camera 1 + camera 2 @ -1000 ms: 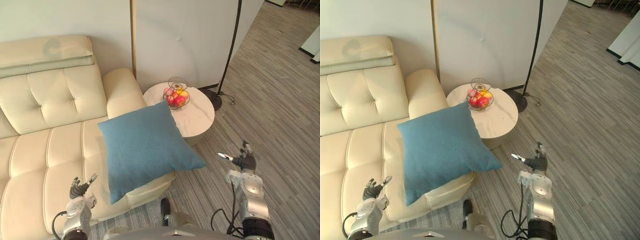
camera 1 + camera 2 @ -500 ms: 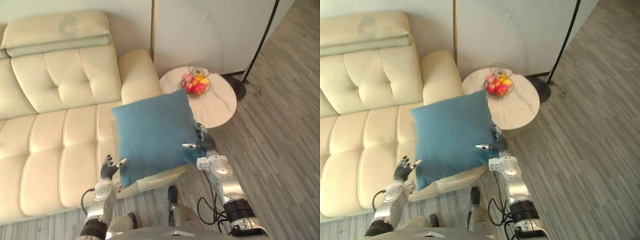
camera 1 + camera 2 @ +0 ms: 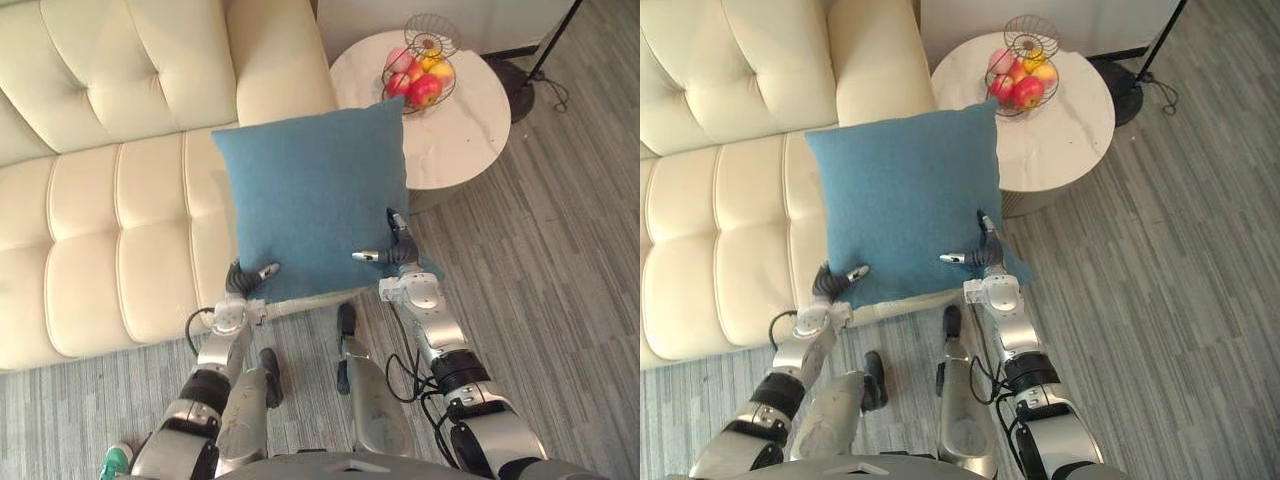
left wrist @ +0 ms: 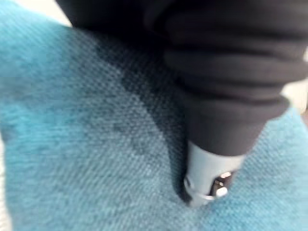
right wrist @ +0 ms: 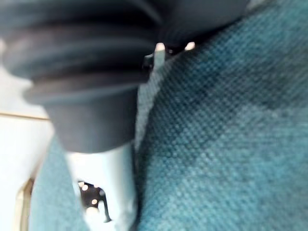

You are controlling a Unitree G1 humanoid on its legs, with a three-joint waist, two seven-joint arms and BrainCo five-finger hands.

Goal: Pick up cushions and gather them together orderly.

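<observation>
A blue cushion (image 3: 315, 190) lies tilted on the right end of the cream sofa (image 3: 120, 220), and its near edge hangs over the seat front. My left hand (image 3: 243, 283) is at the cushion's near left corner, fingers curled onto the fabric and thumb lying on top. In the left wrist view a fingertip (image 4: 207, 178) digs into the blue cloth (image 4: 72, 144). My right hand (image 3: 398, 255) rests against the near right corner, open, fingers straight and thumb spread out over the cushion. The right wrist view has blue fabric (image 5: 231, 144) close beside a finger (image 5: 101, 192).
A round white side table (image 3: 470, 120) stands right of the sofa arm and carries a wire basket of fruit (image 3: 420, 80). A floor lamp's dark base (image 3: 520, 75) sits behind the table. Grey plank floor runs to the right.
The camera has tipped down and closer. Both hands have come in to the cushion's near corners. The left hand's fingers have curled onto the cloth.
</observation>
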